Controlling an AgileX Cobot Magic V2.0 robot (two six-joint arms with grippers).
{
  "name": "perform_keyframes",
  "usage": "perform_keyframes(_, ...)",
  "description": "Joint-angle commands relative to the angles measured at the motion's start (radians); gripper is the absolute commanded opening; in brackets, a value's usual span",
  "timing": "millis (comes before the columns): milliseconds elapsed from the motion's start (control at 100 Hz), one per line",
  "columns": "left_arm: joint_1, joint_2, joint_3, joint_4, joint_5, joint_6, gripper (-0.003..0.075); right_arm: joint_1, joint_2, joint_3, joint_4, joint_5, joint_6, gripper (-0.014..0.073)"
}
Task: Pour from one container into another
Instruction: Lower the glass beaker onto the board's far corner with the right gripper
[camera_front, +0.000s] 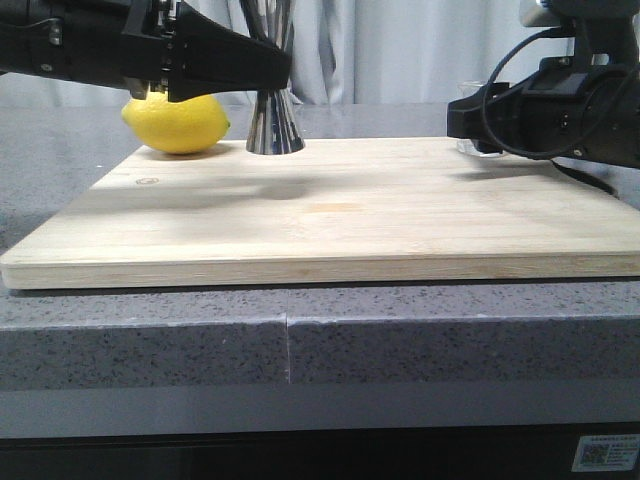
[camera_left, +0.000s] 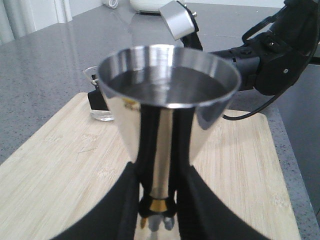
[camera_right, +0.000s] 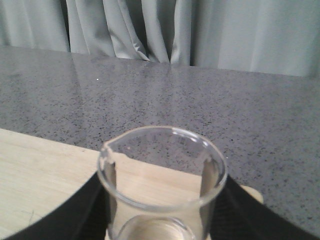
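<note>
The left gripper is closed around the narrow waist of the tall shiny steel hourglass jigger, its black fingers pressing on either side of the thin gold band. In the front view the jigger is held upright in the air above the far left part of the pale wooden cutting board, just right of a yellow lemon that lies at the board's far left corner.

The right gripper pinches the small clear glass beaker, a dark finger against each side of the glass wall. The beaker sits at the far right edge of the board, upright, its pouring lip turned toward the left.

The left wrist view looks into the jigger's upper cup, which holds a dark, level liquid surface; the front view hides this behind the arm. That same view shows the beaker well apart from the jigger across the board. In the front view the beaker is mostly hidden behind the right arm. The beaker looks empty in the right wrist view. The board rests on a grey speckled stone counter.
</note>
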Motion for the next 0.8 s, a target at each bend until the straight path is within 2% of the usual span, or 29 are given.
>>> perform_keyframes(0,-0.009,-0.041,-0.028,-0.069,0.060,-0.005,0.0059,-0.009,-0.036,-0.023,0.005,-0.050,-0.003,0.0217)
perform_keyframes(330,-0.009,-0.041,-0.028,-0.069,0.060,-0.005,0.0059,-0.009,-0.036,-0.023,0.005,-0.048,-0.003,0.0222)
perform_keyframes(580,-0.009,-0.041,-0.028,-0.069,0.060,-0.005,0.0059,-0.009,-0.036,-0.023,0.005,-0.040,-0.003,0.0359)
perform_keyframes(790,-0.009,-0.041,-0.028,-0.069,0.060,-0.005,0.0059,-0.009,-0.036,-0.023,0.005,-0.040,-0.003,0.0400)
